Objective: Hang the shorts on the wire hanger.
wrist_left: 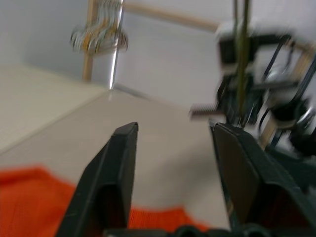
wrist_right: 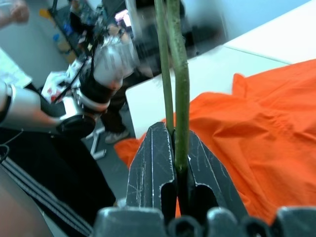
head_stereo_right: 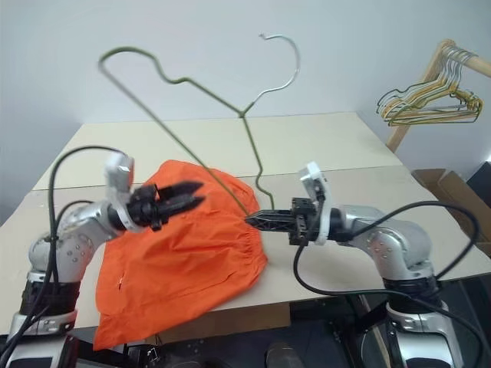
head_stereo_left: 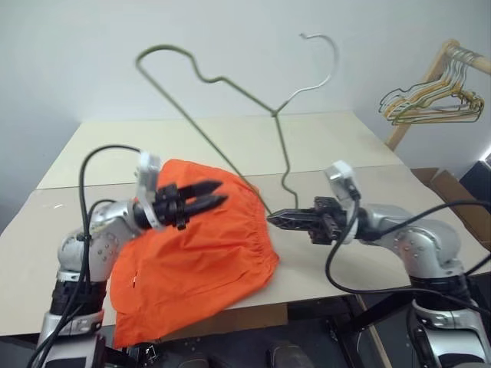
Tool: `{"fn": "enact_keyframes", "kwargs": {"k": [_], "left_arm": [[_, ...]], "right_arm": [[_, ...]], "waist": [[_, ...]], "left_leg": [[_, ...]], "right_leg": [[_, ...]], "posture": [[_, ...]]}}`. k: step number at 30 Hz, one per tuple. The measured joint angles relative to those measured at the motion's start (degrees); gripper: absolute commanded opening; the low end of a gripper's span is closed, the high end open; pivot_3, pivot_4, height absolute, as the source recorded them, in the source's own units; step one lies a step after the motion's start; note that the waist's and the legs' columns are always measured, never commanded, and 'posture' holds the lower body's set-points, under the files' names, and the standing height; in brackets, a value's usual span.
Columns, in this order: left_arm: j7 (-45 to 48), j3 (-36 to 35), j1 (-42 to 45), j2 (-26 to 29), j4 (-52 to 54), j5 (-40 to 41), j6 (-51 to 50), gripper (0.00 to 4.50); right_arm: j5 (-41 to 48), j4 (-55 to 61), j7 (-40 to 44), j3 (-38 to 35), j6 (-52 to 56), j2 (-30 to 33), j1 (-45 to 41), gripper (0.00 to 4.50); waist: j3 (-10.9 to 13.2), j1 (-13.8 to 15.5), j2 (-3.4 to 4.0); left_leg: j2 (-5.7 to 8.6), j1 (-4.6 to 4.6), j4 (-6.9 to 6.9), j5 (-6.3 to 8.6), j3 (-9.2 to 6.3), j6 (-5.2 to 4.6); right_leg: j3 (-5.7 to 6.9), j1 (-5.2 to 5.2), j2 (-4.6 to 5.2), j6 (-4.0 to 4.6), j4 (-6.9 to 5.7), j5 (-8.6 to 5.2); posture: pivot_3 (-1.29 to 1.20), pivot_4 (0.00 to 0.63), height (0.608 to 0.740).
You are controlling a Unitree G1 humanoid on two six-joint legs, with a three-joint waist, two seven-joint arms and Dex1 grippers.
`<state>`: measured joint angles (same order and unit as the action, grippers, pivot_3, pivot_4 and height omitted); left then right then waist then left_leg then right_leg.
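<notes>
Nearest the robot, the shorts (head_stereo_left: pixel 192 253) lie spread in a loose heap on the table (head_stereo_left: pixel 322 146), one leg spilling over the near edge toward its left corner, the gathered waistband facing the middle; nothing grips them. High above that fabric hovers the left gripper (head_stereo_left: pixel 201 195), fingers parted and empty, pointing across toward its partner. And there is the right gripper (head_stereo_left: pixel 282 218), beside the waistband, jaws clamped narrow on the wire hanger (head_stereo_left: pixel 196 73) at its lower corner, wire pinched flat between the pads; the hanger stands up and leans toward the far left corner of the table, its hook (head_stereo_left: pixel 326 54) high against the wall.

By my reading this is the hand-off step: hanger secured, shorts yet to be picked up. The next move calls for the left gripper to drop onto the waistband, pinch it, and feed it over the hanger's bar.

Room looks generous: the far half of the table is bare; on the far right, off the table, a wooden rack (head_stereo_left: pixel 430 80) holds bunched hangers (head_stereo_left: pixel 433 103), well apart. One risk: the overhanging leg could drag the shorts off the near edge.
</notes>
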<state>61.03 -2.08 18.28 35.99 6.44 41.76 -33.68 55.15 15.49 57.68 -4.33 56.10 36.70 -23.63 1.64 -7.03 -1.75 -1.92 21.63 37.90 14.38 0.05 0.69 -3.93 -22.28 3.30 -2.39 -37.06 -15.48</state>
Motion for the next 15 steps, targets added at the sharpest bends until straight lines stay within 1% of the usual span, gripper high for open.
{"fn": "enact_keyframes", "kwargs": {"k": [2,3,8,11,15], "left_arm": [[1.54,2.61,-2.21,2.34,0.07,-4.06,1.62,4.32],[2.22,2.84,-3.15,3.49,0.04,-5.48,2.42,4.46],[6.01,3.52,-4.58,7.08,3.17,-9.43,6.33,4.46],[8.38,5.2,-5.58,8.94,5.45,-12.17,9.23,4.46],[9.82,7.27,-6.65,11.57,6.69,-16.26,12.11,4.46]], "right_arm": [[2.61,1.96,-0.62,-3.01,3.3,4.12,5.1,0.0],[3.23,2.04,-0.87,-4.26,4.81,5.84,7.32,0.0],[5.7,1.82,-0.42,-8.72,11.78,15.14,18.0,0.0],[6.13,-1.71,-1.1,-9.69,16.41,18.06,20.94,0.0],[5.92,-8.48,-1.58,-10.01,22.01,20.63,22.39,0.0]], "waist": [[0.0,0.32,0.0],[0.01,0.35,0.0],[0.02,0.24,0.0],[0.02,-0.21,0.01],[0.03,-0.12,0.04]], "left_leg": [[0.02,0.07,0.0,0.0,0.0,0.0],[0.02,0.06,0.01,0.0,0.02,0.0],[0.02,-0.03,0.01,0.0,0.1,0.0],[-0.03,-0.06,0.01,0.01,0.12,-0.01],[-0.02,-0.05,0.01,0.02,0.13,-0.04]], "right_leg": [[0.04,0.0,0.04,-0.01,0.04,0.0],[0.03,-0.01,0.05,-0.01,0.05,0.0],[-0.01,0.03,0.06,-0.17,0.05,-0.1],[-0.06,0.03,-0.01,-0.2,0.05,-0.13],[-0.07,0.04,0.01,-0.2,0.06,-0.13]], "posture": [[-0.14,0.0,0.74],[-0.15,0.0,0.74],[-0.16,0.0,0.74],[-0.16,0.0,0.74],[-0.15,0.0,0.74]]}}
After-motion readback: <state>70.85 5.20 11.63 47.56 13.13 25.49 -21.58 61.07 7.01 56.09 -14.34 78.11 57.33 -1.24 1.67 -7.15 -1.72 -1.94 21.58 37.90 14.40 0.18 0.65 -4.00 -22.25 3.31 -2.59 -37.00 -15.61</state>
